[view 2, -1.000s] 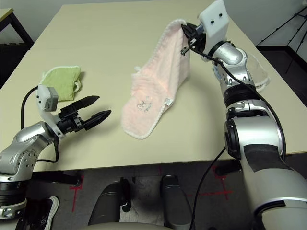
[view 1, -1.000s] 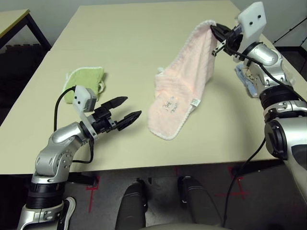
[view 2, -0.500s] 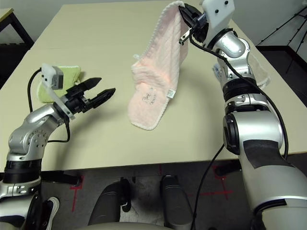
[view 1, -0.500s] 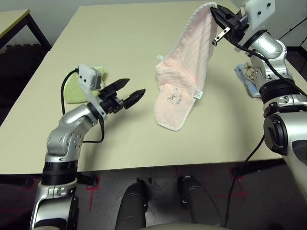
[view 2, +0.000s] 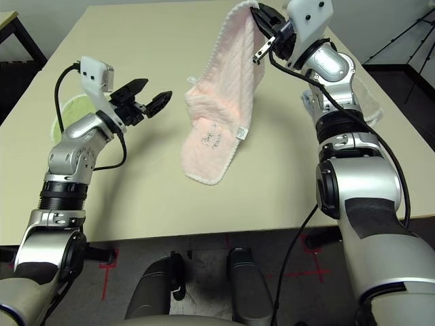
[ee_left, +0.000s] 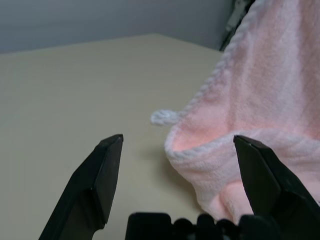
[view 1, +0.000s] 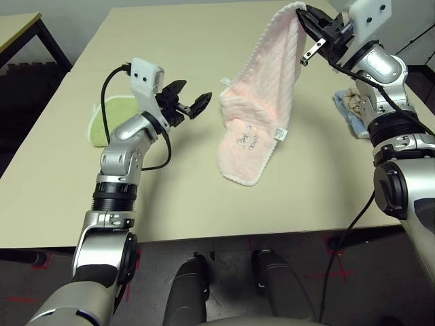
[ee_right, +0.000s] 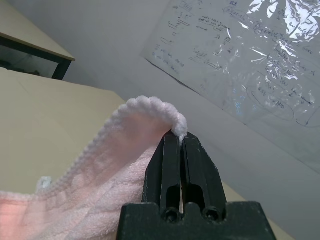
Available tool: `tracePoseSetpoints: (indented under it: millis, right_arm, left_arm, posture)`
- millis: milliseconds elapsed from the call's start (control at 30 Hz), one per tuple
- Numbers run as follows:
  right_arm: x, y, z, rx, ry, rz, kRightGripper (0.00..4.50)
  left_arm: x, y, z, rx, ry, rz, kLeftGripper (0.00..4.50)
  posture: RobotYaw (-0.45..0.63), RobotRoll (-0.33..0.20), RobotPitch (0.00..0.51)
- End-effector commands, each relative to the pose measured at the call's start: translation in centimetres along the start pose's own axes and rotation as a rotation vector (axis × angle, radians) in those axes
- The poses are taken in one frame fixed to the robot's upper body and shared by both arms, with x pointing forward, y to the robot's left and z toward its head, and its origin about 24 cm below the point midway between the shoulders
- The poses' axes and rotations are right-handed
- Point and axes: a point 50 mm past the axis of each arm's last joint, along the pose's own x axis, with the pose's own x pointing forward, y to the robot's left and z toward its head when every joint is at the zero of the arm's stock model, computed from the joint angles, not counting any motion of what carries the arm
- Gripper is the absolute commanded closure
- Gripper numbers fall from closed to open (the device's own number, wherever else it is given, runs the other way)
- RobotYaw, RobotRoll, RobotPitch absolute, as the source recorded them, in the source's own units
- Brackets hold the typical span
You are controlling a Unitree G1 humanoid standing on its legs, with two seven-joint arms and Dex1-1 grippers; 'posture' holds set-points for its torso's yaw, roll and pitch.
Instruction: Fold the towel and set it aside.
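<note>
The towel (view 1: 262,109) is held up by 1 corner in the right gripper (view 1: 307,30), whose jaws are closed on the stitched edge; the rest hangs down, and its lower end appears to rest on the table (view 1: 183,47). Compared with 1 second ago, the left gripper (view 1: 191,103) has been raised from low near the front edge and brought close to the towel's free upper corner. Its jaws are wide open, and in the left wrist view that corner (ee_left: 175,131) is seen just ahead, between the fingers (ee_left: 102,172) but not yet touched. It is judged that a second corner is about to be taken, so the fold is not yet begun. The green cloth (view 1: 98,125) lies apart, behind the left arm.
</note>
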Motion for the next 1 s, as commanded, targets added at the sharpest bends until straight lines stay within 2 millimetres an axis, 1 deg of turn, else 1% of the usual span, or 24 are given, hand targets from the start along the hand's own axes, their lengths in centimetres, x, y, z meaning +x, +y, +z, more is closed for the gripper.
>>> tracePoseSetpoints:
  millis: [33,200,300,367,533,700,800,933,1000]
  right_arm:
    - [0.3,-0.6,1.1,-0.020,-0.052,0.002,4.47]
    - [0.4,-0.2,1.2,-0.023,-0.074,0.021,4.47]
    - [0.7,-0.3,1.9,-0.027,-0.107,0.026,4.47]
    - [0.8,-0.4,2.2,-0.024,-0.123,0.027,4.47]
    - [1.1,-0.1,2.7,-0.030,-0.153,0.048,4.47]
    - [1.4,0.2,3.4,-0.030,-0.190,0.067,4.47]
    - [1.7,0.0,4.2,-0.031,-0.224,0.055,4.47]
    - [2.0,-1.0,5.2,-0.037,-0.244,0.016,4.47]
    - [2.0,-1.5,5.4,-0.045,-0.240,-0.001,4.47]
  left_arm:
    - [1.2,-0.1,-0.4,-0.025,0.061,0.009,0.00]
    - [3.2,-1.2,-0.2,-0.075,0.070,-0.029,0.00]
    - [4.4,-2.4,-0.6,-0.124,0.084,-0.073,0.00]
    - [4.9,-2.8,-1.0,-0.171,0.093,-0.078,0.00]
    - [5.5,-3.3,-1.6,-0.201,0.114,-0.070,0.00]
    - [5.6,-3.0,-2.9,-0.184,0.170,-0.032,0.00]
    - [5.4,-2.8,-3.9,-0.142,0.219,-0.011,0.00]
    - [4.4,-2.5,-5.2,-0.096,0.269,-0.005,0.00]
    - [3.2,-2.0,-6.0,-0.087,0.290,0.003,0.00]
  posture:
    - [-0.11,0.000,0.132]
    - [-0.12,0.000,0.133]
    - [-0.13,0.000,0.133]
    - [-0.14,0.000,0.133]
    - [-0.14,0.000,0.136]
    - [-0.15,0.000,0.135]
    - [-0.15,0.000,0.135]
    - [-0.16,0.000,0.135]
    - [-0.15,0.000,0.135]
